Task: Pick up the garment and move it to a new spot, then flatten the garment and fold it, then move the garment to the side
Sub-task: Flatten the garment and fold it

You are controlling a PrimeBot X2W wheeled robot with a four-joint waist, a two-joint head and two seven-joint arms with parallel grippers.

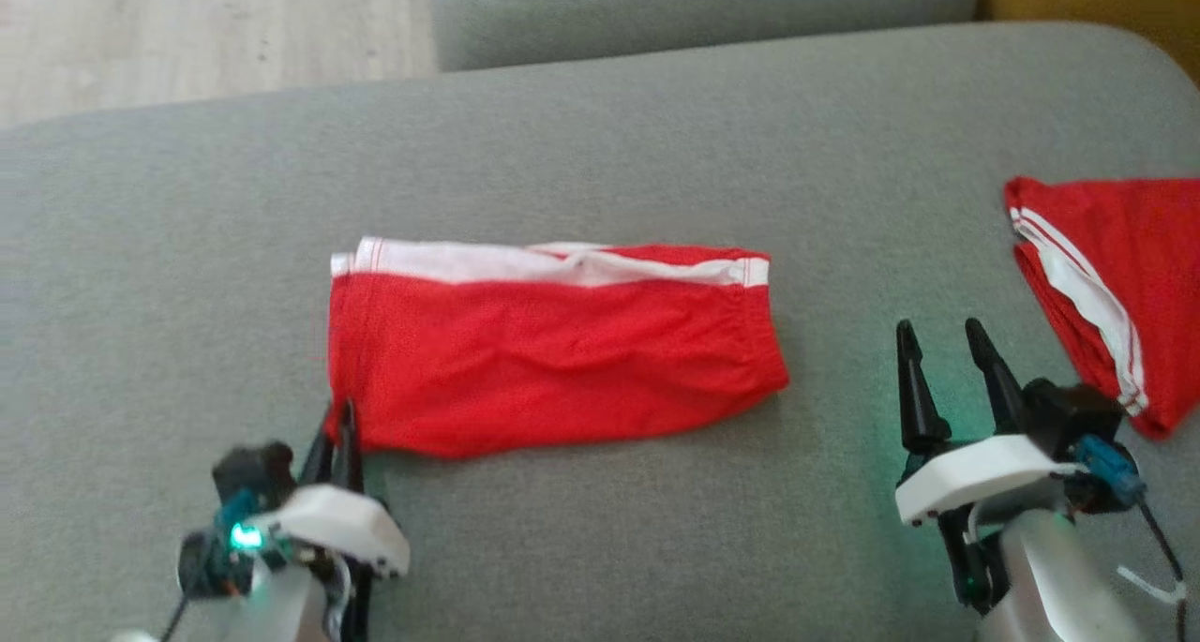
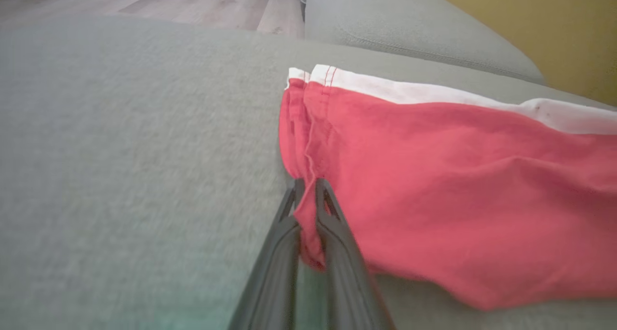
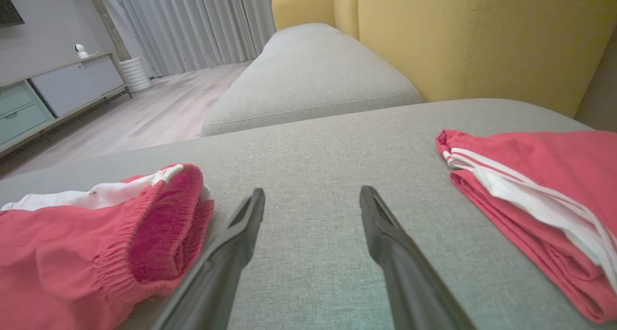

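A red garment (image 1: 553, 351) with a white stripe along its far edge lies folded into a long band on the grey cushion (image 1: 600, 155). My left gripper (image 1: 339, 419) is at the band's near left corner, shut on the red cloth. In the left wrist view the garment (image 2: 458, 185) has its corner fold pinched between the two dark fingers (image 2: 332, 224). My right gripper (image 1: 940, 337) stands open on the bare cushion to the right of the garment. Its wrist view has the garment's elastic end (image 3: 96, 243) left of the left finger, with nothing between the spread fingers (image 3: 241, 233).
A second folded red garment (image 1: 1116, 276) with white stripes lies at the cushion's right edge, beside my right gripper. A further grey cushion (image 3: 308, 74) and a yellow backrest (image 3: 482, 36) lie beyond. Wooden floor (image 1: 187, 33) shows past the far left edge.
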